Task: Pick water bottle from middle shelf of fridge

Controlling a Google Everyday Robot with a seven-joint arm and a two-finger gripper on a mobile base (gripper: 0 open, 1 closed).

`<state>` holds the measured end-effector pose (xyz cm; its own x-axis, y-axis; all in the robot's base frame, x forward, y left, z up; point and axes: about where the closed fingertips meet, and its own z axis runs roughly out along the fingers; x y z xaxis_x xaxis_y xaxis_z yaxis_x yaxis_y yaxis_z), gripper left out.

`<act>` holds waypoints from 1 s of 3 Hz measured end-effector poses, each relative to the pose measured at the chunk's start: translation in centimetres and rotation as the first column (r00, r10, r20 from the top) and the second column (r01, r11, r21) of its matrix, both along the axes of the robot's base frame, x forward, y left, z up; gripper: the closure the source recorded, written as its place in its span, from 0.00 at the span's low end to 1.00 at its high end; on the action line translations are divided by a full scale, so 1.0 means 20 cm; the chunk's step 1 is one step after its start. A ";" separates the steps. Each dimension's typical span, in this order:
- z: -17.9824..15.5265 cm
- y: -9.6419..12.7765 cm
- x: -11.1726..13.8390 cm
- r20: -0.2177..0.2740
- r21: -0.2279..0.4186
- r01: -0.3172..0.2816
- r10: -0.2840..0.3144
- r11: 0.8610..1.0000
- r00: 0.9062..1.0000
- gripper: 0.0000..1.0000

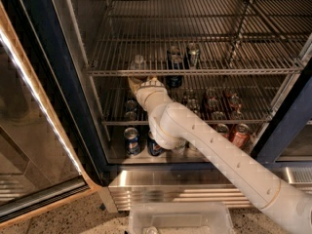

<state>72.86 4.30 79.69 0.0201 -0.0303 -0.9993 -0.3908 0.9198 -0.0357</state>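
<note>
The water bottle (138, 62), small and clear with a pale cap, stands at the front left of the middle shelf (234, 72), a wire rack in the fridge (39, 82). My gripper (140, 83) is at the end of the white arm that reaches in from the lower right. It sits just below and in front of the bottle, at the shelf's front rail. The rail and the wrist hide part of it. I cannot see it touching the bottle.
Two dark cans (175, 58) and a lighter one (193, 52) stand right of the bottle. More cans (209, 99) fill the lower rack and floor, among them a red one (240, 134). The open glass door (29, 130) is at left. A clear bin (178, 218) lies below the steel base panel (146, 189).
</note>
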 end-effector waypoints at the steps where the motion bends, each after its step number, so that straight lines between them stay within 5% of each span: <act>1: 0.01 0.00 -0.11 0.008 0.002 0.001 -0.001 1.000 1.000 1.00; 3: -0.07 0.09 -0.37 -0.017 0.009 -0.026 0.026 1.000 1.000 1.00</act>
